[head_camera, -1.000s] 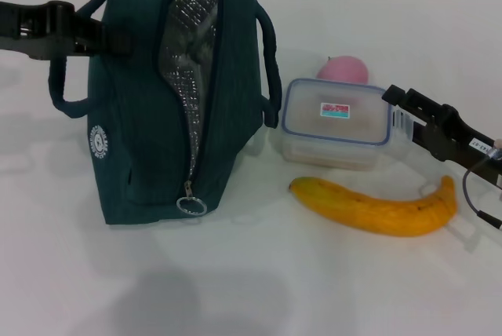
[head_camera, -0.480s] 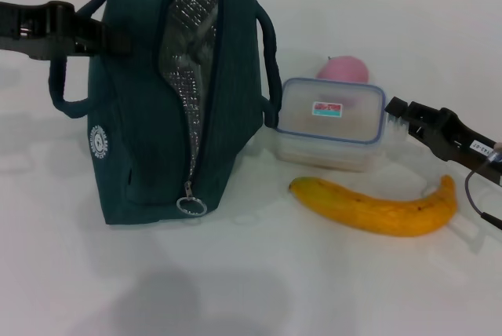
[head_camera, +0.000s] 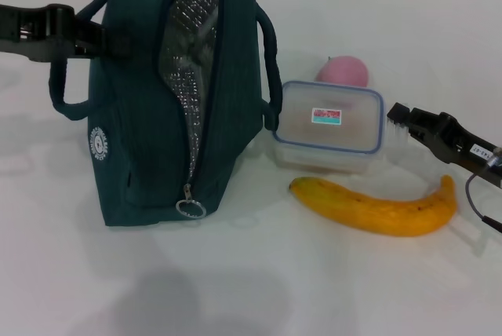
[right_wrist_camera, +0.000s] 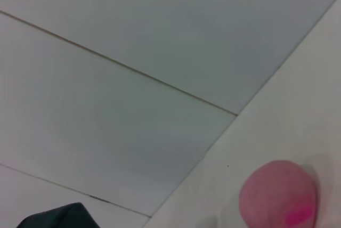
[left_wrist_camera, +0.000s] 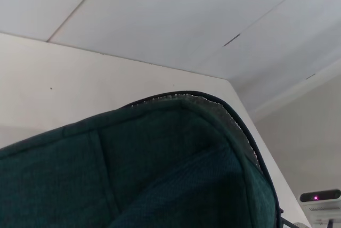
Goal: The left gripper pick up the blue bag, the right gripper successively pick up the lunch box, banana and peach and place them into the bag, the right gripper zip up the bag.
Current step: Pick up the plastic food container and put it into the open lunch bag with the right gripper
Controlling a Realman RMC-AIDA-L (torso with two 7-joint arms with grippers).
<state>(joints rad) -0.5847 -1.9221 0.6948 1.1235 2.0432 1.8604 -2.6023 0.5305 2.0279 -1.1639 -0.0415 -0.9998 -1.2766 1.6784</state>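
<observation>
While gripped at its left side by the left gripper [head_camera: 100, 38], blue bag [head_camera: 133, 132] upright on table [head_camera: 259, 289], mouth unzipped. Right gripper [head_camera: 398, 118] against lunch box [head_camera: 331, 128] edge; claw state: cannot tell. Banana [head_camera: 376, 209] just in front, peach [head_camera: 343, 69] behind.

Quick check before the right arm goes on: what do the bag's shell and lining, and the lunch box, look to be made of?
Dark teal-blue bag: looks like woven fabric, matte, with stitched plain panels. Its silver lining: probably foil, shiny and crinkled. Clear rectangular lunch box: apparently rigid plastic, see-through walls and glossy blue-rimmed lid.
</observation>
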